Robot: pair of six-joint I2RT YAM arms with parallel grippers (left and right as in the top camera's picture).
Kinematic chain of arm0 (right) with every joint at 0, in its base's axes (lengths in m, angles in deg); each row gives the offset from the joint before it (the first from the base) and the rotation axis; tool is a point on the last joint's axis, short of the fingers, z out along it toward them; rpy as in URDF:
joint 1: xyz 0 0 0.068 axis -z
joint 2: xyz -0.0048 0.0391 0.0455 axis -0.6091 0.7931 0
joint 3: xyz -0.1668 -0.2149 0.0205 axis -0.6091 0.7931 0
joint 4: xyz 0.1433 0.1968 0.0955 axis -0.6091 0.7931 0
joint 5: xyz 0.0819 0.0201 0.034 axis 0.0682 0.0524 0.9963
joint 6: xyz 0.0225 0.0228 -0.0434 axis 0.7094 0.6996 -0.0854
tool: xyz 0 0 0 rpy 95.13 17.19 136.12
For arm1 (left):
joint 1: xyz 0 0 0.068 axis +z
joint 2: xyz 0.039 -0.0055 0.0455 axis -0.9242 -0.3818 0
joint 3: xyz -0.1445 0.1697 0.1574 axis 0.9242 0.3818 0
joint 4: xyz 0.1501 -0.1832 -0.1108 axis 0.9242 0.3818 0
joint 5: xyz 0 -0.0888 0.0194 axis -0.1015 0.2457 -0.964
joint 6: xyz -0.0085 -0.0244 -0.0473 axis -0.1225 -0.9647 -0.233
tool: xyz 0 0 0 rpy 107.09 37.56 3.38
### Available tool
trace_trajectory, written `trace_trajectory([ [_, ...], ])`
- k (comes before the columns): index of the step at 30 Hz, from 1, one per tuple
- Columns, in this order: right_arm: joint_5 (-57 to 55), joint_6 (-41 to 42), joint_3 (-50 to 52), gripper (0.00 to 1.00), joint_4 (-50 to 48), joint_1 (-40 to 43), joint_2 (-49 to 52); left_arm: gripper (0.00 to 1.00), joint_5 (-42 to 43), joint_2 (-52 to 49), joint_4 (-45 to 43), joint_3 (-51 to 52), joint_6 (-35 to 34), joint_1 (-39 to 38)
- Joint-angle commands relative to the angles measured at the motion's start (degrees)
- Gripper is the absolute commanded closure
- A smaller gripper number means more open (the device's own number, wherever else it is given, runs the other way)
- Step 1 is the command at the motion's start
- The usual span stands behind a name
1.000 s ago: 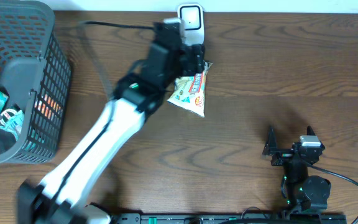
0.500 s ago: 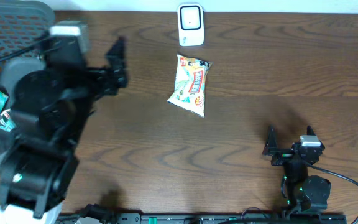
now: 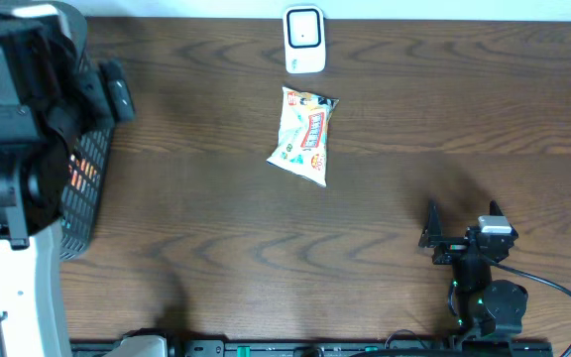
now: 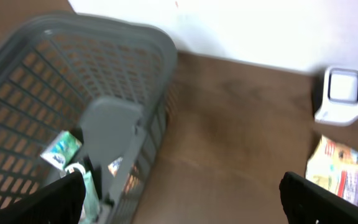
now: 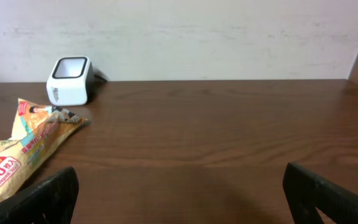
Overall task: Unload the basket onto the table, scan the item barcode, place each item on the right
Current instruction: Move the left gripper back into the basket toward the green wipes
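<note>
Snack packet (image 3: 303, 137) lies flat on the bench (image 3: 444, 109), just in front of the white scanner (image 3: 304, 40) and not touching it. No gripper is near it. It is a crinkled glossy bag, pale with a red label; its barcode cannot be made out. Both wrist views cut the bag off at the frame edge. The scanner is a small rounded box with a dark window. The left arm hides most of the grey plastic mesh basket (image 3: 85, 188) from above. The left wrist view is blurred, so the small packages (image 4: 61, 149) inside the basket are hard to identify. The left gripper (image 4: 188, 202) stands wide with nothing between its fingers. The right gripper (image 5: 185, 199) is also wide and empty, low over the dark, grained wood.
</note>
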Motion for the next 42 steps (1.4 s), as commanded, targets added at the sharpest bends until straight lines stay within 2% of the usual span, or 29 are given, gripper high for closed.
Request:
trace_trajectory([
  [1, 0.0, -0.4, 0.1, 0.01, 0.3, -0.4, -0.3, 0.02, -0.7, 0.7, -1.8, -2.7, -1.5, 1.4],
  [9, 0.0, -0.4, 0.1, 0.01, 0.3, -0.4, -0.3, 0.02, -0.8, 4.7, -2.4, -2.7, -1.4, 1.4],
  [14, 0.0, -0.4, 0.1, 0.01, 0.3, -0.4, -0.3, 0.02, -1.0, 5.5, -2.8, -2.7, 1.1, 1.4],
  [18, 0.0, -0.4, 0.1, 0.01, 0.3, -0.4, -0.3, 0.02, -6.1, 5.5, -4.2, -2.7, 0.5, 1.4],
  [24, 0.0, -0.4, 0.1, 0.01, 0.3, -0.4, -0.3, 0.02, -20.5, 5.4, -7.1, -2.8, -0.2, 1.5],
  [29, 0.0, -0.4, 0.1, 0.01, 0.3, -0.4, -0.3, 0.02, -21.8, 3.0, -6.9, -2.7, -0.2, 2.1],
  [35, 0.0, -0.4, 0.1, 0.01, 0.3, -0.4, -0.3, 0.02, -21.8, -0.9, -3.3, -2.7, -0.9, 8.9],
  [42, 0.0, -0.4, 0.1, 0.01, 0.3, -0.4, -0.3, 0.02, -21.7, -4.9, -3.2, -2.6, -2.2, 19.3],
])
